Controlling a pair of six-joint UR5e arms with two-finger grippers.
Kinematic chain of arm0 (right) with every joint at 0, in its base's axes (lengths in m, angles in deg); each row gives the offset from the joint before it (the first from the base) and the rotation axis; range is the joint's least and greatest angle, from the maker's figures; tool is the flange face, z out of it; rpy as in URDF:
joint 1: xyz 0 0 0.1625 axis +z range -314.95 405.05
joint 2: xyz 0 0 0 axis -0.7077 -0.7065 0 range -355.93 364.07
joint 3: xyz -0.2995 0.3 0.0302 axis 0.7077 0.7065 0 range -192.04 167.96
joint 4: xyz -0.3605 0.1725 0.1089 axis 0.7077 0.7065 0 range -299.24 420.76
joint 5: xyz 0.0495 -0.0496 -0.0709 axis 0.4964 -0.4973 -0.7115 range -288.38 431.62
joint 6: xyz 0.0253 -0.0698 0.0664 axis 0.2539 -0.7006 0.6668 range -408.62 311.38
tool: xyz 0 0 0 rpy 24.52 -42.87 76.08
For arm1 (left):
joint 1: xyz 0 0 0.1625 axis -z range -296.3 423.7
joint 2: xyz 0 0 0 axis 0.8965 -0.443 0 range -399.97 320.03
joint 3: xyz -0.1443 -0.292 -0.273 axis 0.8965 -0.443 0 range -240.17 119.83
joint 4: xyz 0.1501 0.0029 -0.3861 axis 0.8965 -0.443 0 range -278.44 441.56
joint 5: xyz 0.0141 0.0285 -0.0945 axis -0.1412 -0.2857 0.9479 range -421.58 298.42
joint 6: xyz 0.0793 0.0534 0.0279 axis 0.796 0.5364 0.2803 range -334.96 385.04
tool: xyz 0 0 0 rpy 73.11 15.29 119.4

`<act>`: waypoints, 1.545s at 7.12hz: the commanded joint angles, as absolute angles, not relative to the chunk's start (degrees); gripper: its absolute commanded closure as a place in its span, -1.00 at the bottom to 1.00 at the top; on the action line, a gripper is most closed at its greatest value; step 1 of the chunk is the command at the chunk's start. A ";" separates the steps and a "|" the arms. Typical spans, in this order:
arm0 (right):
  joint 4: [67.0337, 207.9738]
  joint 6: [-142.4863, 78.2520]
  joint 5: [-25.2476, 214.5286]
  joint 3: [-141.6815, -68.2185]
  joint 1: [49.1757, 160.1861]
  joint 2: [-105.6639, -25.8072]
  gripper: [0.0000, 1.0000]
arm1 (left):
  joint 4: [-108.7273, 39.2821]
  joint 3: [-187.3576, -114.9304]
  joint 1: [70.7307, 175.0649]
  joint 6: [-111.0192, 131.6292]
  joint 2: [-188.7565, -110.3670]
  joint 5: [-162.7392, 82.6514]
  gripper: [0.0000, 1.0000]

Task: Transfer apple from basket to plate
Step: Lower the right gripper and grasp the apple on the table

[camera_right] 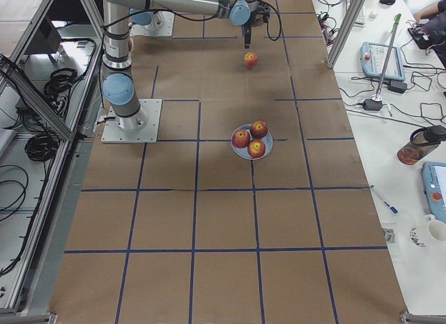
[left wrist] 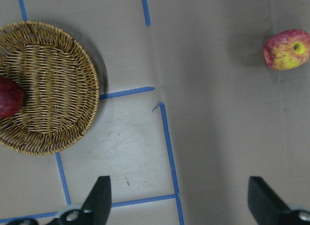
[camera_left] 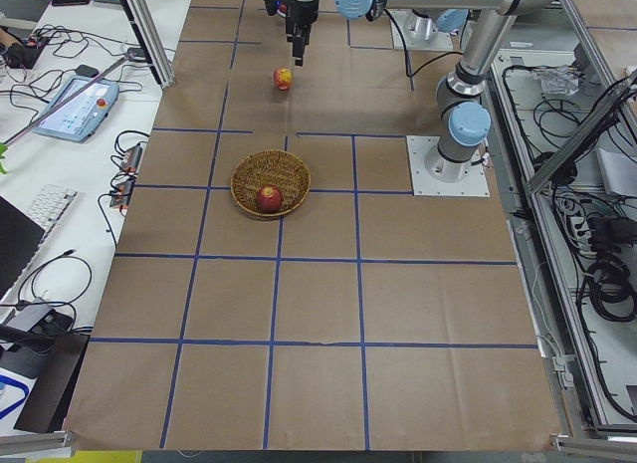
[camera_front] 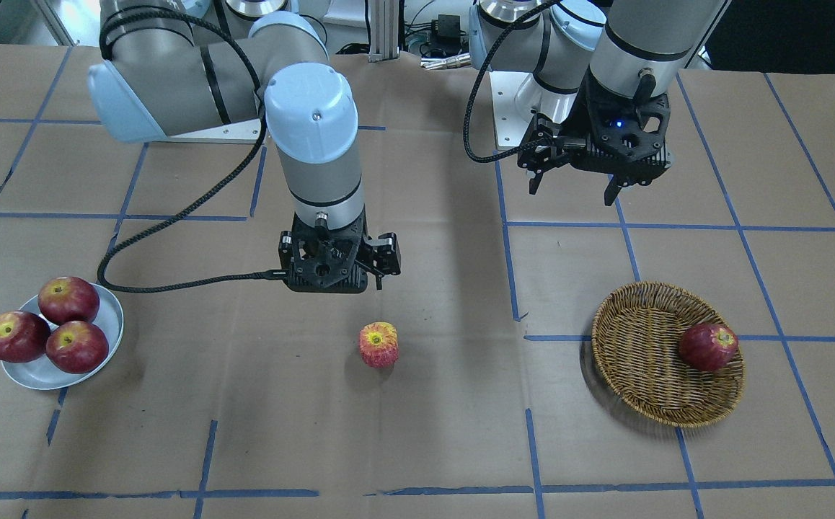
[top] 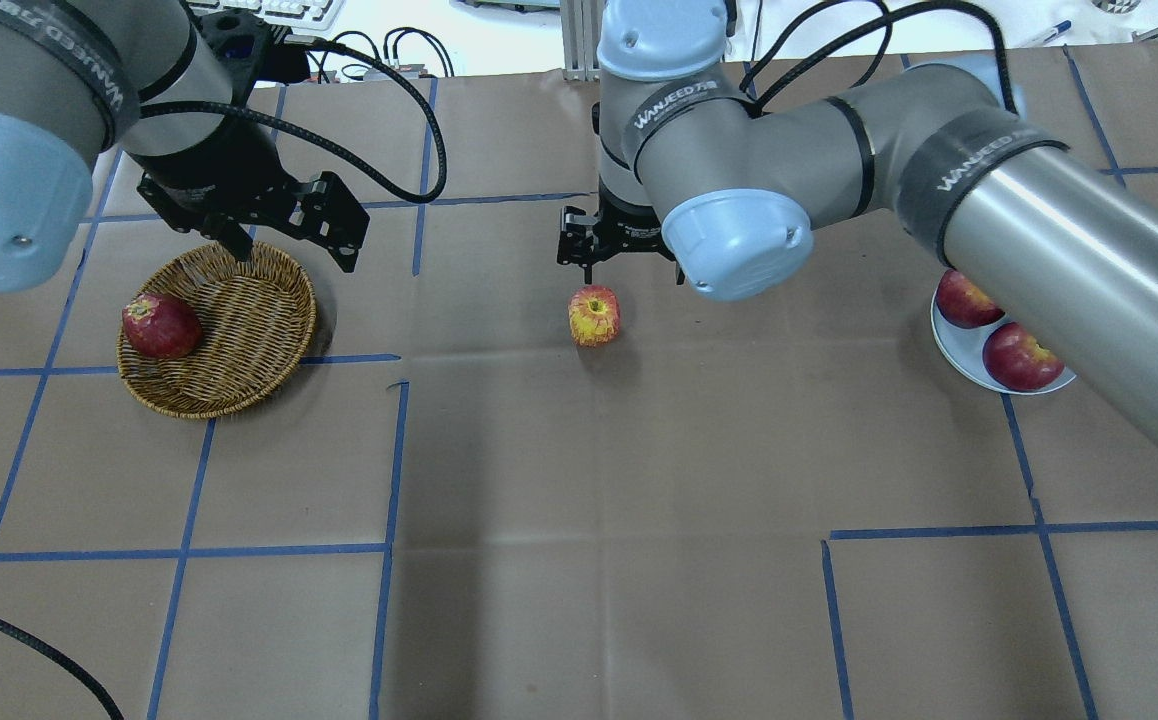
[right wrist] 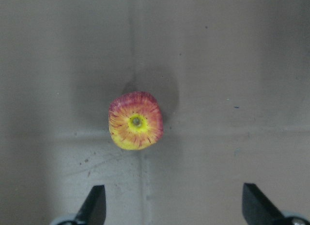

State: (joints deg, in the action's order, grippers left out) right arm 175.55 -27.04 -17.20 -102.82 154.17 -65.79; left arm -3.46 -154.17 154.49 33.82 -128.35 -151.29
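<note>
The pinkish-red apple (camera_front: 378, 344) with a yellow stem hollow stands on the brown table, between the basket and the plate; it also shows in the overhead view (top: 594, 315) and the right wrist view (right wrist: 136, 121). My right gripper (camera_front: 334, 272) (right wrist: 177, 208) hangs above it, open and empty. The wicker basket (camera_front: 641, 346) (top: 249, 320) holds one dark red apple (camera_front: 708, 347). My left gripper (camera_front: 572, 191) (top: 296, 255) is open and empty, above the table by the basket's rim. The grey-white plate (camera_front: 35, 375) (top: 969, 378) is on the robot's right.
Three dark red apples (camera_front: 68, 299) fill most of the plate. The right arm's long link (top: 1039, 230) passes over the plate in the overhead view. Blue tape lines mark the table in squares.
</note>
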 commanded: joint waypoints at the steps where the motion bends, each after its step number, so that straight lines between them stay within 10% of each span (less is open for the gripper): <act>1: 182.54 -26.03 -17.33 -102.83 155.43 -59.59 -1.00 | -3.26 -155.27 154.49 34.35 -127.68 -151.31 -0.98; 6: 189.43 -24.45 -17.24 -103.10 156.06 -51.92 -1.00 | -3.26 -155.45 154.49 34.26 -127.68 -151.23 -0.98; 11: 192.15 -24.88 -17.33 -102.66 155.88 -51.03 -0.23 | -3.26 -155.36 154.58 34.62 -127.59 -151.31 -0.98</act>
